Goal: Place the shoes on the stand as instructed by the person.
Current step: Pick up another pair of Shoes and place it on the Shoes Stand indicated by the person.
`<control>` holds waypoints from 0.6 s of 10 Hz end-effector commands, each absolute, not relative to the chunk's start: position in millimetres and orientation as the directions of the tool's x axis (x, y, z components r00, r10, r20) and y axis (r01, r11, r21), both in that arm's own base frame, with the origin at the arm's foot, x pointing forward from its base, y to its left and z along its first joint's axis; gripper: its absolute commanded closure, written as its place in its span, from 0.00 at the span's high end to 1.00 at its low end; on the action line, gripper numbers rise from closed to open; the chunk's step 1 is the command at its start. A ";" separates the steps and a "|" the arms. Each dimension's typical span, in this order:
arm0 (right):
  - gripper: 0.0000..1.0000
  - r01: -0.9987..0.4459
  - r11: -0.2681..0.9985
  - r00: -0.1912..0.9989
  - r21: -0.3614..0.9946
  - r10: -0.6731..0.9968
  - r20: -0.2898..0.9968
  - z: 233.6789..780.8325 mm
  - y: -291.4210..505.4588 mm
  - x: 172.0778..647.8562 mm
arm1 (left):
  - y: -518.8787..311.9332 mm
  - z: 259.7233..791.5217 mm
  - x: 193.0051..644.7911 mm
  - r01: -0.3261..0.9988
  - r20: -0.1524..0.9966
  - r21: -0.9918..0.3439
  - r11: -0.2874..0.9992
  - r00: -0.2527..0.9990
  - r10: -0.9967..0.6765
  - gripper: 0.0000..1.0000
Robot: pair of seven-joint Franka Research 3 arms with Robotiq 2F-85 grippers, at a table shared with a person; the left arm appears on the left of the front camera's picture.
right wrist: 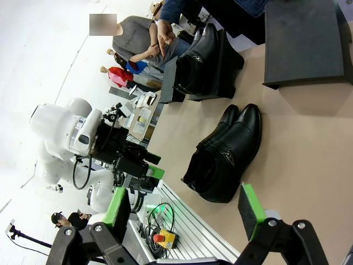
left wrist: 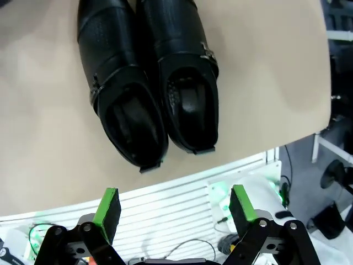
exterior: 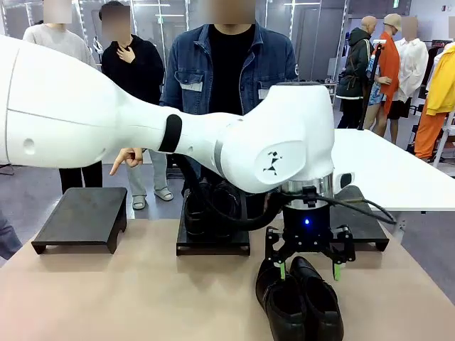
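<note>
Well to the left of the left gripper [exterior: 309, 271], a black stand [exterior: 82, 213] sits under the person's pointing hand [exterior: 128, 159]. Just below the gripper's spread, empty jaws the shoes [exterior: 298, 302] lie side by side, likely for a single grasp.

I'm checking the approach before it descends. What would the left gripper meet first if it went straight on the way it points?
Most likely the pair of shoes on the table: the left gripper, jaws open, hangs pointing down just above them. Which part it would touch first is unclear.
</note>
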State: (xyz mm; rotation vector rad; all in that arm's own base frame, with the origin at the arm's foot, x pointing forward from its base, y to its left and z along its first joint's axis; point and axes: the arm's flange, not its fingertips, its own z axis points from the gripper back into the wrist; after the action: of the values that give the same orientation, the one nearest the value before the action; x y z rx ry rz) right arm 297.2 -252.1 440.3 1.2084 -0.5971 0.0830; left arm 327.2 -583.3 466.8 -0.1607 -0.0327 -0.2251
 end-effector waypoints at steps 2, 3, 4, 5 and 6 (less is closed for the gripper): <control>1.00 -0.376 0.368 0.840 0.851 -0.251 0.480 441.7 -251.8 295.7 | -593.3 447.2 339.2 0.128 0.127 -0.128 0.984 0.986 -0.111 1.00; 1.00 -0.376 0.368 0.840 0.851 -0.251 0.480 441.7 -251.8 295.7 | -599.5 435.4 345.5 0.088 0.137 -0.106 0.990 0.988 -0.073 1.00; 1.00 -0.376 0.368 0.840 0.851 -0.251 0.480 441.7 -251.8 295.7 | -604.8 424.7 348.4 0.064 0.137 -0.094 0.994 0.989 -0.051 1.00; 1.00 -0.376 0.368 0.840 0.851 -0.251 0.480 441.7 -251.8 295.7 | -607.5 416.3 350.0 0.065 0.129 -0.108 0.992 0.990 -0.050 1.00; 1.00 -0.376 0.368 0.840 0.851 -0.251 0.480 441.7 -251.8 295.7 | -609.6 410.4 352.0 0.069 0.132 -0.120 0.990 0.990 -0.053 1.00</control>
State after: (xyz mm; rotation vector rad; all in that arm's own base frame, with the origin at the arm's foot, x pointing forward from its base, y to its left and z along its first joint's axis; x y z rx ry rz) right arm 297.2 -252.1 440.3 1.2084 -0.5972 0.0830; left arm 353.0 -598.2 409.8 -0.1039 -0.0984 -0.0751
